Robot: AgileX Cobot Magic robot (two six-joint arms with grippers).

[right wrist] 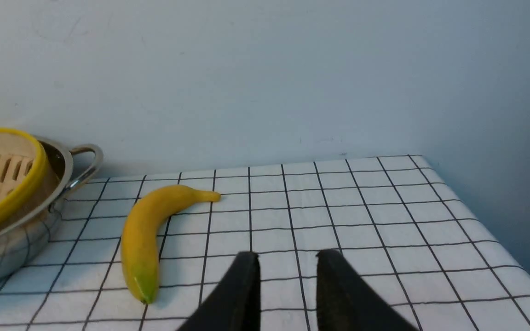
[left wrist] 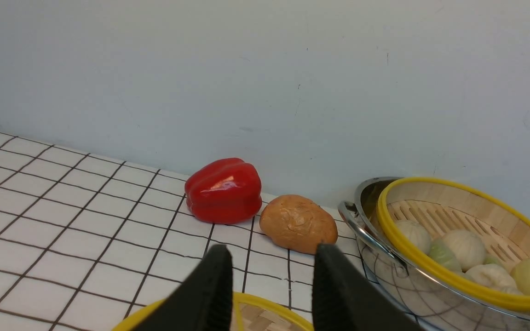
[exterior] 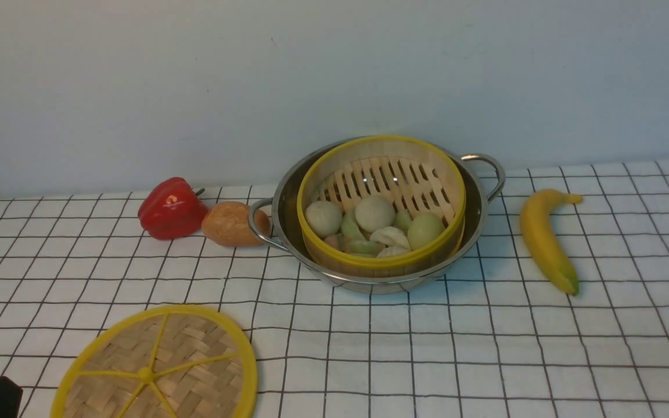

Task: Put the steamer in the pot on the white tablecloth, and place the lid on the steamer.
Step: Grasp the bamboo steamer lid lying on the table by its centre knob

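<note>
1. Front view: the steamer (exterior: 391,179) sits inside the pot (exterior: 369,282), which stands toward the back of the white tablecloth (exterior: 485,348), so I judge the first half of the job done. Its buns (exterior: 374,213) crowd the near side, so it may lean slightly toward me. The lid (exterior: 160,366) lies flat at the near left, well apart from the pot and not yet on. A red pepper (exterior: 171,209) and a bread roll (exterior: 229,223) lie left of the pot, the roll just beside it. A banana (exterior: 543,241) lies to its right.
2. Left wrist view: my left gripper (left wrist: 272,257) hangs with its fingers spread and nothing between them, short of the lid and to its left. The lid lies on this arm's side, so I take this arm to be the one to lift it. A thin disc offers only its edge to pinch.
3. Right wrist view: my right gripper (right wrist: 288,262) is likewise parted and empty, above bare cloth near the banana and apart from the pot, which leaves room there.
</note>
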